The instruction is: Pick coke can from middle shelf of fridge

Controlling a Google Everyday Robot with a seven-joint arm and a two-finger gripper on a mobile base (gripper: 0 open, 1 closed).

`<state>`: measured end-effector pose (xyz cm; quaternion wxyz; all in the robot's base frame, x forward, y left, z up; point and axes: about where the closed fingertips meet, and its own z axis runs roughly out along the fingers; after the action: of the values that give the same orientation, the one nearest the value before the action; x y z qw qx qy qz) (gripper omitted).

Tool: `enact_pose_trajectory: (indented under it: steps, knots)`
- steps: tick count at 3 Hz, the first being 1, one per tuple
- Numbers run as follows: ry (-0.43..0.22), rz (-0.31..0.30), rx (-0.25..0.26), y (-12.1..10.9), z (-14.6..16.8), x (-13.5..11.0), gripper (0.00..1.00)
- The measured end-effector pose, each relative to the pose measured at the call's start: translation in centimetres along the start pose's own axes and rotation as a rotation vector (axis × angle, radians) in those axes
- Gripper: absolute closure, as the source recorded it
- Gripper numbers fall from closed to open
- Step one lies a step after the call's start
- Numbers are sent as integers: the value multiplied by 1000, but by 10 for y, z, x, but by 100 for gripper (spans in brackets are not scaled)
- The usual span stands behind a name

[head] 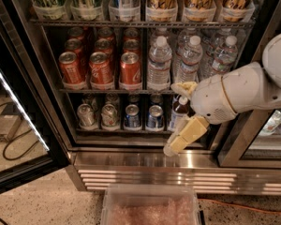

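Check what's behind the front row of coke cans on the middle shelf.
Two more rows of red cans sit behind the front coke cans on the middle shelf. Anything deeper is hidden by them and by shadow. The gripper hangs open at lower right, before the lower shelf.

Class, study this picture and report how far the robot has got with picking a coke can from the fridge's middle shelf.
Done: the fridge door stands open. In hand: the gripper, open and empty, hangs before the lower shelf, right of and below the nearest coke can. Left: reaching the middle shelf, gripping one red can and lifting it out; none is held yet.
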<state>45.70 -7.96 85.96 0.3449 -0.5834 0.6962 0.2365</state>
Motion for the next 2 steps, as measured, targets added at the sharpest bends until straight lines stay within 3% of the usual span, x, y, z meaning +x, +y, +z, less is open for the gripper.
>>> enact_pose_trajectory:
  steps: [1,2]
  knots:
    - [-14,-47,-24,1,15,-21,0]
    - [-14,-49,-26,1,16,-22,0]
